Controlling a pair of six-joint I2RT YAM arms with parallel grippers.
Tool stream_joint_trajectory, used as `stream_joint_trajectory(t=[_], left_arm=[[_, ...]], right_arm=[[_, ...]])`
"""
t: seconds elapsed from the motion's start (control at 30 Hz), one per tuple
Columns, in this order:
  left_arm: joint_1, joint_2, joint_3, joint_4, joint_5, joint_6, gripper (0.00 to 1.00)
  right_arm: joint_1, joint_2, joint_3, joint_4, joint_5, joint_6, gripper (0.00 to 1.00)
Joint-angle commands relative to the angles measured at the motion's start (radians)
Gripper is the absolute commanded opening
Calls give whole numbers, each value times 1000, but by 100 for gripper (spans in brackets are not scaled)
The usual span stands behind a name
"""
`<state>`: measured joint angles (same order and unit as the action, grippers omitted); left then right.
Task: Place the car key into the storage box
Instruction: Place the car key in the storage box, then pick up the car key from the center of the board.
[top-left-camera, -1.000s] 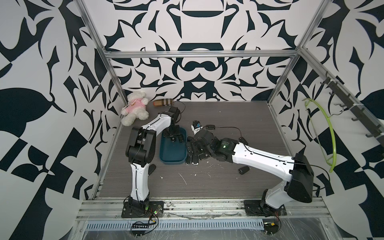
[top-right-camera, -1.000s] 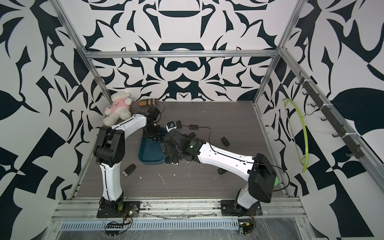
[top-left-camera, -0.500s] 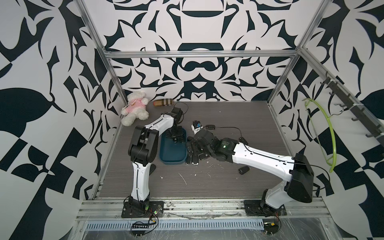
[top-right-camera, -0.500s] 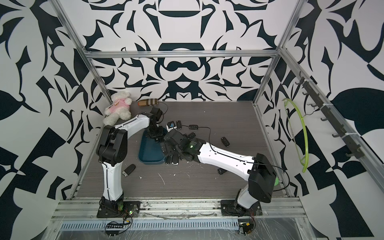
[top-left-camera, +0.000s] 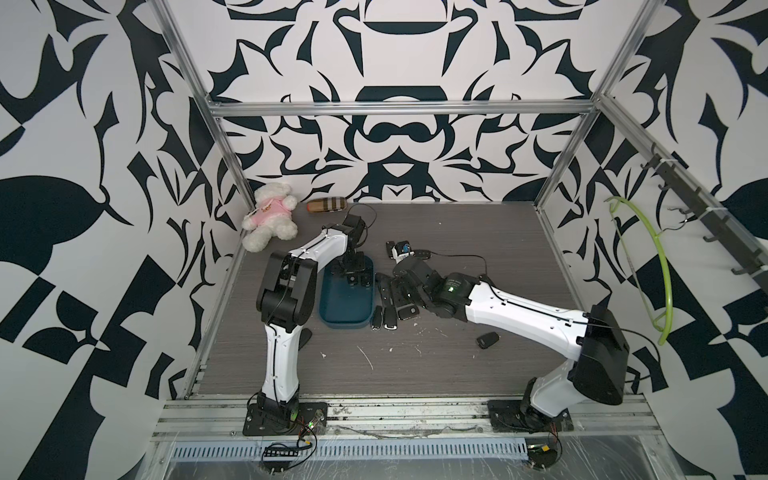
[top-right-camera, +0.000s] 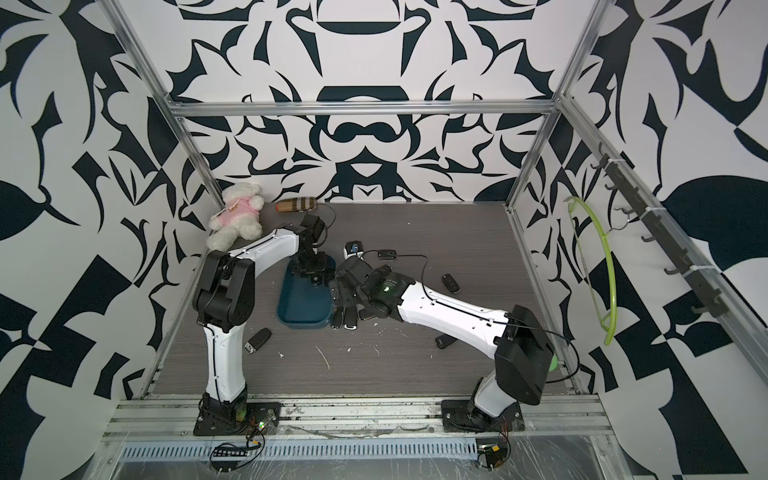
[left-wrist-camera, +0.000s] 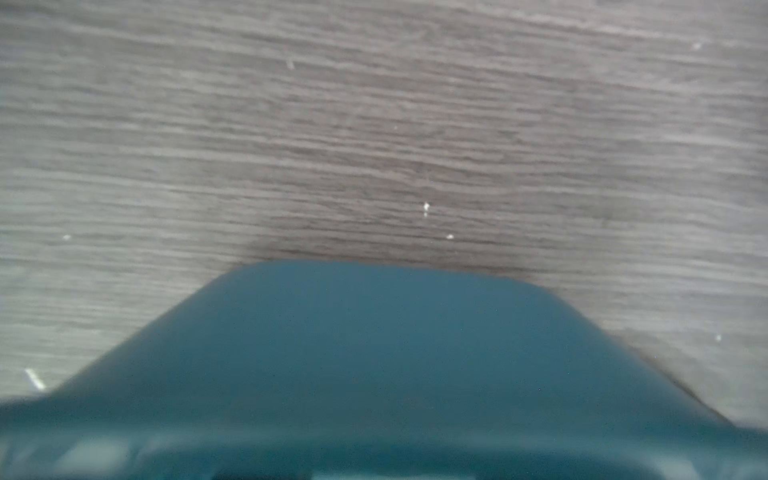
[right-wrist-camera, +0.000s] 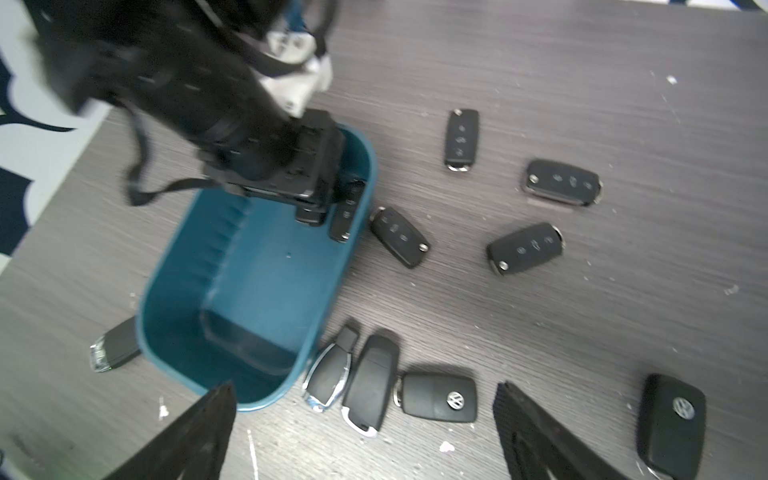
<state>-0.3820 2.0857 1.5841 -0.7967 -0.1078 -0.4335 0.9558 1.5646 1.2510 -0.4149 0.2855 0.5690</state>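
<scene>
A grey wood-grain desk (top-left-camera: 457, 374) was shown from above, with a teal storage box (top-left-camera: 347, 307) set near its middle. Many loose keys (right-wrist-camera: 399, 237) were scattered on the desk just beside one long side and the near corner of the box, some close against its wall. A teddy bear (top-left-camera: 270, 218) and a plaid pouch (top-left-camera: 327, 205) were laid at the far edge, well apart from the box.

The left arm (top-left-camera: 320, 249) was bent sharply at the elbow, with the left tool (right-wrist-camera: 318, 210) pointed down into the box's far end. The car key (right-wrist-camera: 347, 212) was propped inside the box against its wall, just beside that tool. Whether the key was pinched could not be told.

The right arm (top-left-camera: 519, 307) was stretched low across the desk. The right tool (right-wrist-camera: 365, 386) was spread wide above the loose keys, with nothing between its fingers.
</scene>
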Motion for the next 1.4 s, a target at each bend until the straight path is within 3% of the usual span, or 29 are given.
stream_joint_trajectory(t=[0.0, 0.17, 0.23, 0.27, 0.57, 0.93, 1.23, 1.37], left_arm=[[-3, -87, -20, -29, 10, -10, 67], [-3, -171, -46, -51, 22, -22, 78], [-3, -211, -57, -49, 40, -25, 89], [-3, -227, -61, -46, 54, -26, 100], [-30, -359, -111, 54, 218, -109, 99], [-107, -377, -102, 101, 289, -163, 99], [-107, -408, -89, 109, 305, -172, 99], [-107, -419, -87, 107, 310, -169, 99]], right_arm=[[-18, -40, -12, -54, 42, 50, 100], [-61, -70, -58, -143, 123, 131, 100], [-101, -93, -91, -176, 137, 168, 100], [-123, -103, -109, -183, 141, 180, 99], [-362, -138, -197, -192, 106, 130, 96], [-658, 45, -213, -138, 10, -3, 90], [-783, 207, -178, -42, -144, -72, 88], [-793, 263, -133, -47, -146, -99, 87]])
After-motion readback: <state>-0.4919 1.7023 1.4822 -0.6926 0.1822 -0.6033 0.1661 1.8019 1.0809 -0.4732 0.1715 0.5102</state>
